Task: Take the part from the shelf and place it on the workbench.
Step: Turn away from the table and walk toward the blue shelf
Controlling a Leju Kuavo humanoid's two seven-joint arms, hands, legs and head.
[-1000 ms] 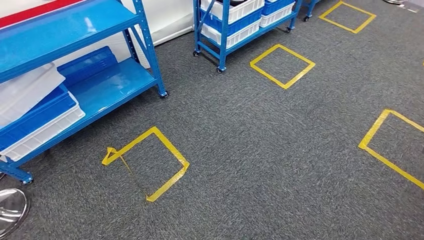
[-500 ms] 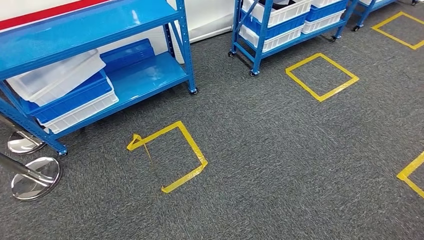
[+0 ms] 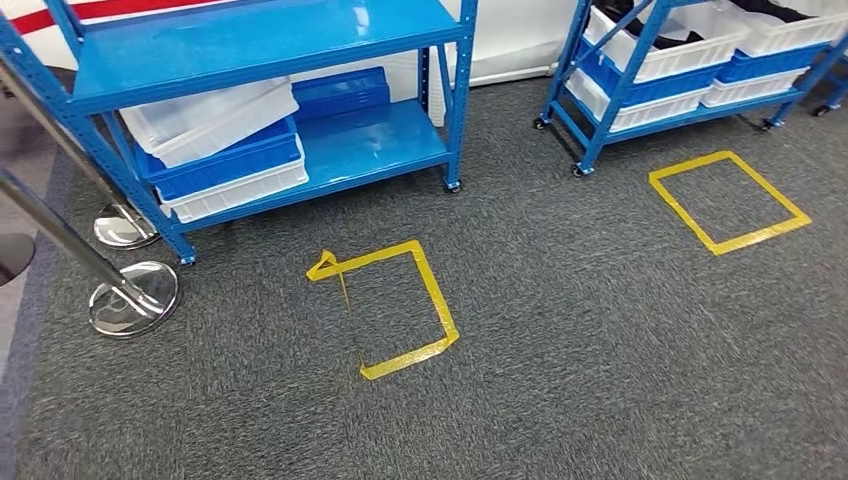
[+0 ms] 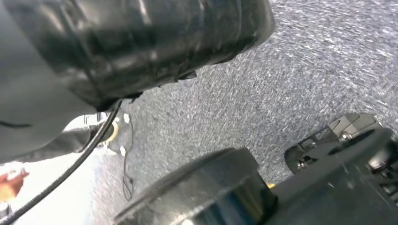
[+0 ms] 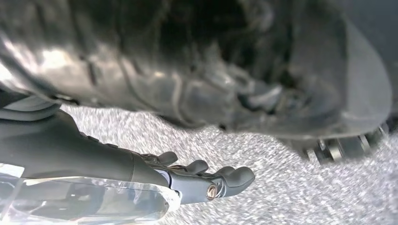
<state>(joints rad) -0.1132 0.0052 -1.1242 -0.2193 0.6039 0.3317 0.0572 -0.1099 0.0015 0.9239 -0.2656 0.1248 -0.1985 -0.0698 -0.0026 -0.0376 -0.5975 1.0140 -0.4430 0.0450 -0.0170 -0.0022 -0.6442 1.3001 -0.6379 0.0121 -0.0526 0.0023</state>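
Approach stage: shelf (image 3: pixel 270 40) ahead beyond the tape square (image 3: pixel 385 305); right hand (image 5: pixel 206 180) hangs empty, fingers loosely apart; left hand's fingers indeterminable; part not yet taken

Stacked bins (image 3: pixel 225 150) sit on the left shelf's (image 3: pixel 270 45) lower tier; a wheeled rack (image 3: pixel 680 75) stands right, stanchion bases (image 3: pixel 133 298) left.

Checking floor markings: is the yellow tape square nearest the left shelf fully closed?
No, the yellow tape square lacks one side and one corner is crumpled.
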